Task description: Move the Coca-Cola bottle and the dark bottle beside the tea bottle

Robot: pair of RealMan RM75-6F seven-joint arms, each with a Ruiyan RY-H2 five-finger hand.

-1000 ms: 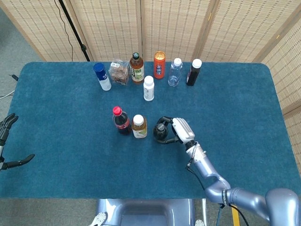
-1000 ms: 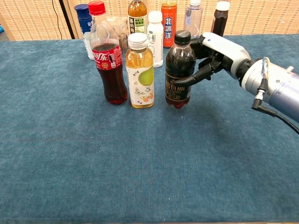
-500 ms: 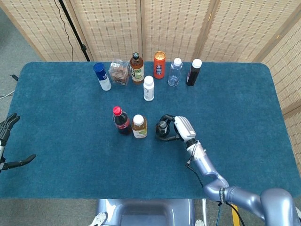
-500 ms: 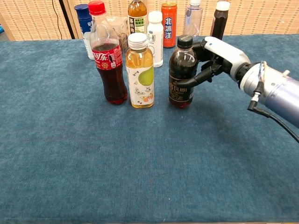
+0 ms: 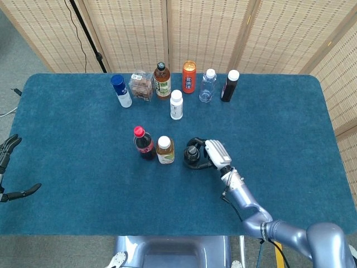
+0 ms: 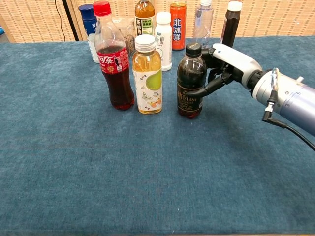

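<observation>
The dark bottle [image 6: 191,81], a squat clear-plastic bottle of near-black drink with a black cap, is standing upright on the blue cloth-covered table [image 6: 147,177], gripped by the right hand [image 6: 227,65]. That white-shelled hand is wrapping black fingers [image 6: 201,90] round the bottle's body from its right side, so the hand is holding the bottle rather than lying slack. In the head view the same right hand [image 5: 215,153] is sitting just to the right of the dark bottle [image 5: 192,155].

Just beyond the dark bottle, away from the right hand, the tea bottle [image 6: 147,74], a clear plastic bottle of pale yellow tea with a white cap and a pear label, is standing near it but apart, a gap showing between them. One place further from the hand, the Coca-Cola bottle [image 6: 113,61], a tall clear bottle of brown cola with a red cap and red label, is standing just beside the tea bottle, the three forming a row.

The left hand [image 5: 12,167] is hanging far from the row at the table's left edge, with dark fingers spread apart and nothing in them.

Behind the right hand, toward the back of the table, a row of other bottles [image 5: 176,104] is standing.
</observation>
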